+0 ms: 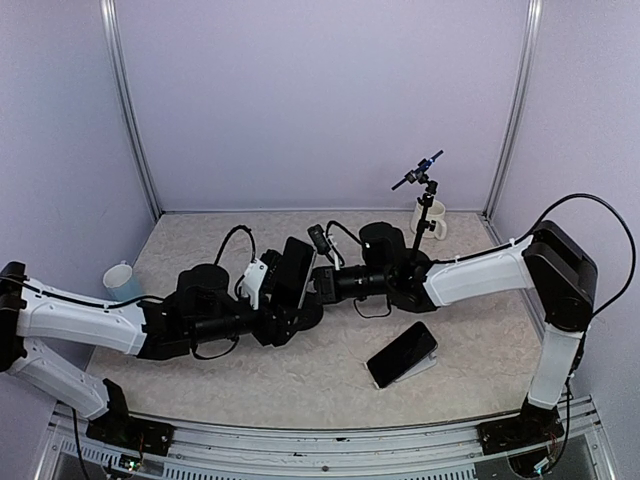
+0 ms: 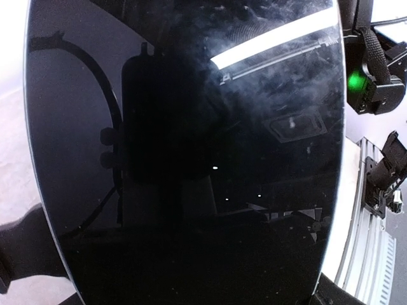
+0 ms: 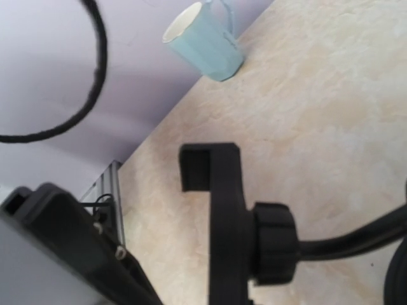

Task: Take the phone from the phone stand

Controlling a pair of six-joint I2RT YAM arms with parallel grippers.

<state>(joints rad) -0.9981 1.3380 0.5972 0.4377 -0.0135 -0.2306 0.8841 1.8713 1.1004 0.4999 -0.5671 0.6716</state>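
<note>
**Left gripper [image 1: 288,305] clamping the phone [image 1: 296,268] as it is coming clear of the stand**

Left gripper is gripping the phone across its body, as far as I can make out from above. In its own camera the dark glass is filling nearly the whole view and hiding the fingers. The phone is standing upright right at its tip, above the table [image 1: 330,390].

Just beyond the phone, the right gripper [image 1: 328,280] is reaching in from the opposite side, close against the phone stand [image 3: 224,229]. I cannot tell whether it is pinching the stand or only sitting beside it. The stand's black bracket and knob are filling its camera, and the hooked end is looking empty.

I judge the lift-off step to be under way: phone and bracket are just beside each other, barely parted if at all. The next move calls for drawing the phone back toward the left arm's own side, squarely, without snagging the hook. A spare handset [image 1: 402,353] is lying below the right gripper, well apart.
</note>
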